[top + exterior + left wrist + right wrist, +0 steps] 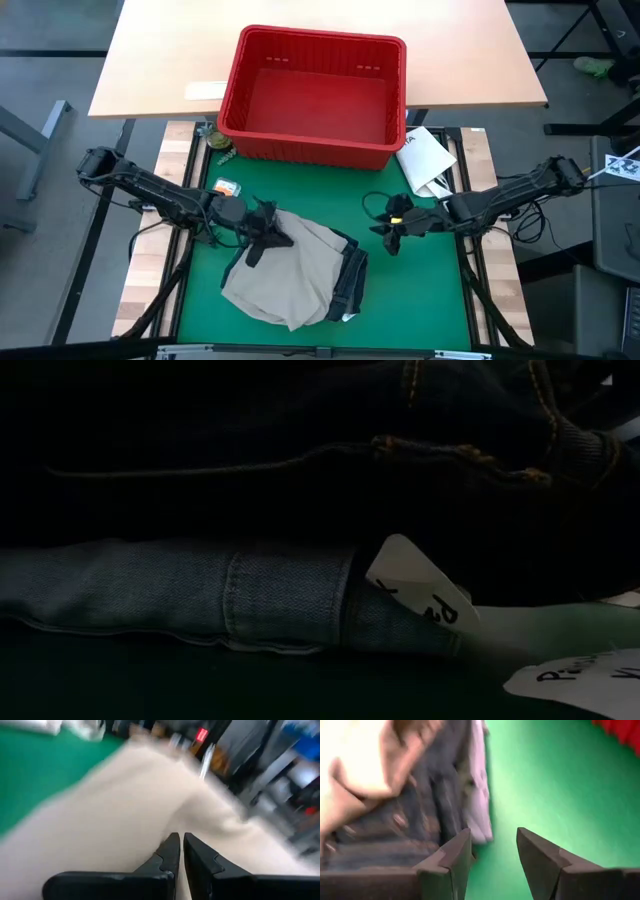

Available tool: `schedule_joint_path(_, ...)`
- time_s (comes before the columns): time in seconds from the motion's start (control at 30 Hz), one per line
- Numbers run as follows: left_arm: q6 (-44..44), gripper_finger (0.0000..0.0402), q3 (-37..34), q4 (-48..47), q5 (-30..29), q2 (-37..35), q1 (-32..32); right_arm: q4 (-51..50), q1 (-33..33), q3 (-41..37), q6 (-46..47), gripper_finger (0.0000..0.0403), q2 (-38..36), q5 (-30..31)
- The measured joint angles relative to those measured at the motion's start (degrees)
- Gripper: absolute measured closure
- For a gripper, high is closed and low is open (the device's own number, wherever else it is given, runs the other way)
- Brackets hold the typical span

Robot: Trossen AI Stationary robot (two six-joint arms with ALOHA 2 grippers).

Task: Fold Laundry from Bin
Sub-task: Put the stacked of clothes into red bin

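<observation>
The tan khaki trousers (285, 280) lie in a heap on the green mat (420, 300). The dark denim jeans (350, 285) lie bunched under their right side and fill the low view (200, 590). My left gripper (264, 236) is at the heap's far left part, shut on the tan cloth (125, 810). My right gripper (388, 235) hangs open above bare mat, to the right of the jeans (435, 805), with nothing between its fingers (494, 845). The red bin (315, 95) stands at the far edge, and no garment shows in it. My left gripper pinches the tan trousers between its two fingers at the heap's far left part (150, 832). The fingers come from the table's left and slant slightly downward. One layer or several, I cannot tell. The cloth rises to the fingertips while the rest lies on the mat.
A white flat packet (425, 160) lies to the right of the bin. A small orange thing (225, 187) lies at the mat's far left. White paper tags (420, 590) lie by the jeans. The bin's far part rests on a light wooden table (160, 60).
</observation>
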Motion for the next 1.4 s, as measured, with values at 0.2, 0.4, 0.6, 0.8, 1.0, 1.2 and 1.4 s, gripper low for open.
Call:
schedule_joint_path(0.2, -0.35, 0.0360, 0.00, -15.24, 0.43, 0.05, 0.01, 17.32, 0.04, 0.00, -8.86, 0.0242, -0.21, 1.01)
schedule_joint_path(0.4, -1.50, 0.0344, 0.00, -18.00, 4.09, -1.90, 0.13, 40.45, 0.07, 0.07, -21.38, 0.0242, 4.99, -1.36)
schedule_joint_path(0.6, 0.70, 0.0359, 0.00, -18.10, 0.59, -5.22, 0.31, 54.16, 0.04, 0.07, -25.19, 0.0242, 14.48, -3.51)
schedule_joint_path(0.8, 3.08, 0.0367, 0.00, -20.32, -7.25, -5.73, 0.39, 54.79, -0.01, 0.01, -25.08, 0.0242, 24.18, -3.58)
schedule_joint_path(1.0, 3.08, 0.0374, 0.00, -28.65, -16.19, -5.72, 0.39, 49.86, -0.11, 0.07, -24.16, 0.0242, 29.15, 0.91)
schedule_joint_path(1.2, 3.03, 0.0383, 0.00, -32.22, -18.03, -5.74, 0.39, 43.79, -0.11, 0.17, -20.74, 0.0242, 29.39, 4.97)
schedule_joint_path(1.4, 3.06, 0.0399, 1.59, -30.16, -16.07, -9.24, 0.37, 47.23, -0.11, -0.04, -21.22, 0.0242, 28.04, 4.93)
